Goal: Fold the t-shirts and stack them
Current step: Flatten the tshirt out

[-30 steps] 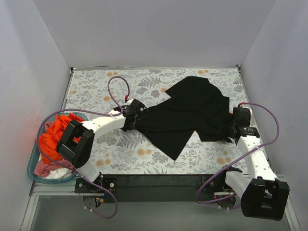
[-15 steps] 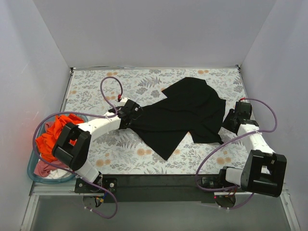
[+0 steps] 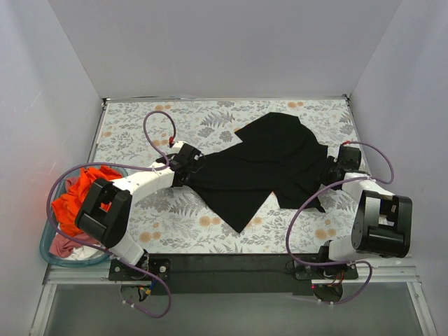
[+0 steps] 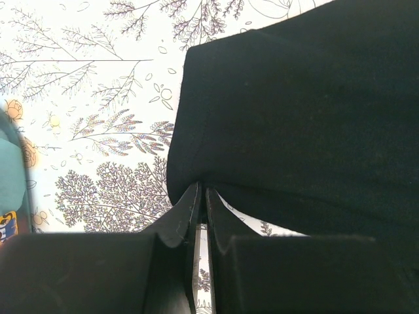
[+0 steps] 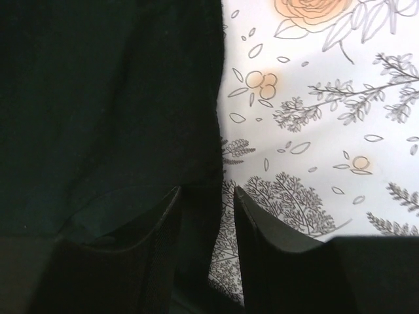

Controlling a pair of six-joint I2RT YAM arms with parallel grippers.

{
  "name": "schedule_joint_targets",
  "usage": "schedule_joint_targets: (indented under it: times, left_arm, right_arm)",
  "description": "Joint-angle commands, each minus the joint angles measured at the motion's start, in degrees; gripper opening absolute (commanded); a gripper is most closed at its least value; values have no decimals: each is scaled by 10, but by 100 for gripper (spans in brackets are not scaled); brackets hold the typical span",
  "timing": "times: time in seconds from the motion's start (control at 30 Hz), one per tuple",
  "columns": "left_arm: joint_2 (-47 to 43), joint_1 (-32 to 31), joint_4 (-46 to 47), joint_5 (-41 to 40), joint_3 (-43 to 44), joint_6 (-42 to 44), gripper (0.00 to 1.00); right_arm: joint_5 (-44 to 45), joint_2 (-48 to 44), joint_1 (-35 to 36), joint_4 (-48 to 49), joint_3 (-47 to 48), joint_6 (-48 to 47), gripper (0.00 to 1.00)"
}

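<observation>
A plain black t-shirt (image 3: 273, 164) lies crumpled and partly spread on the floral table. My left gripper (image 3: 190, 168) is at its left edge, and in the left wrist view the gripper (image 4: 201, 191) is shut on a fold of the black cloth (image 4: 294, 118). My right gripper (image 3: 331, 170) is at the shirt's right edge. In the right wrist view the gripper (image 5: 204, 196) is open, low over the table, with the edge of the black cloth (image 5: 98, 98) lying between the jaws. No white label shows.
A translucent teal basket (image 3: 46, 243) stands off the table's left front corner. It holds an orange-red shirt (image 3: 80, 190) with pink cloth (image 3: 61, 241) and some white cloth below. Grey walls close in the table on three sides. Purple cables loop from both arms.
My right arm has come down lower at the shirt's right edge. My left gripper has drawn the shirt's left edge slightly left and back.
</observation>
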Motion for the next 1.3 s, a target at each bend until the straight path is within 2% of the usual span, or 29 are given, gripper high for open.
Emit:
schedule_joint_targets:
  times: [0.0,0.13,0.17,0.2,0.27,0.43,0.47,0.5,0.6,0.67,0.77,0.9,1.0,1.27]
  left_arm:
    - [-22,6,8,-12,2,2,0]
    - [-22,8,9,-10,2,3,0]
    - [-22,9,9,-10,3,2,0]
    - [-22,9,9,-11,2,2,0]
    - [-21,9,10,-13,1,3,0]
    - [-23,14,9,-23,0,0,0]
    - [-24,15,10,-23,1,0,0]
    - [-24,15,9,-23,2,0,0]
    - [-24,16,9,-20,3,2,0]
    - [-23,16,10,-15,3,2,0]
    - [-21,16,10,-10,3,4,0]
    - [-25,16,11,-1,3,4,0]
    - [-26,16,9,1,3,6,0]
    - [-28,16,9,10,4,6,0]
  right_arm:
    - [-31,16,-1,53,24,-7,43]
    - [-81,48,-2,57,40,-19,34]
    - [-87,54,-1,56,44,-26,29]
    - [-91,65,-2,55,51,-30,14]
    - [-74,70,-1,52,67,-47,2]
    - [80,38,-2,26,153,-74,1]
    - [96,34,-2,24,166,-80,2]
    - [110,35,-2,20,174,-91,19]
    - [128,52,-1,-23,202,-95,57]
    - [121,55,-2,-46,199,-83,63]
    - [105,39,-2,-68,157,-49,64]
    - [24,8,0,-75,99,0,60]
    - [6,-12,18,-90,54,21,59]
    - [66,-84,84,-121,-28,45,59]
